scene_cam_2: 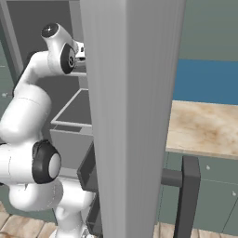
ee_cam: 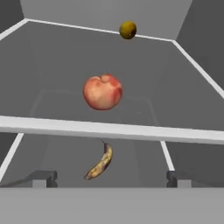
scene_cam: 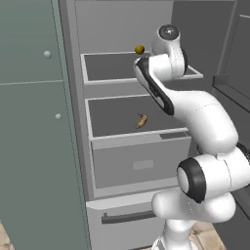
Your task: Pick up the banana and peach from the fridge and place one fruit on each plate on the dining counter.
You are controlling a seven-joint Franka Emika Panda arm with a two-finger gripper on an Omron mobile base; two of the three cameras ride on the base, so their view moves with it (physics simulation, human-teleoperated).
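Observation:
The fridge (scene_cam: pixel 78 146) stands open in front of me. In the hand view, the round reddish-orange peach (ee_cam: pixel 103 92) rests on the upper shelf (ee_cam: pixel 109 130), just beyond its white front edge. The small curved banana (ee_cam: pixel 100 162) lies on the shelf below, also seen from the left base view as the banana (scene_cam: pixel 141 120) at mid-shelf. My gripper (ee_cam: pixel 110 179) hovers in front of the upper shelf, aimed at the peach and short of it. It is open, with its fingertips (ee_cam: pixel 43 177) wide apart and nothing between them.
An olive-yellow ball (ee_cam: pixel 127 30) sits at the back of the upper shelf. The bottom drawer has a dark bar handle (scene_cam: pixel 128 217). The open fridge door (scene_cam_2: pixel 132 116) rises close on my right, with a beige-topped counter (scene_cam_2: pixel 204 128) behind it.

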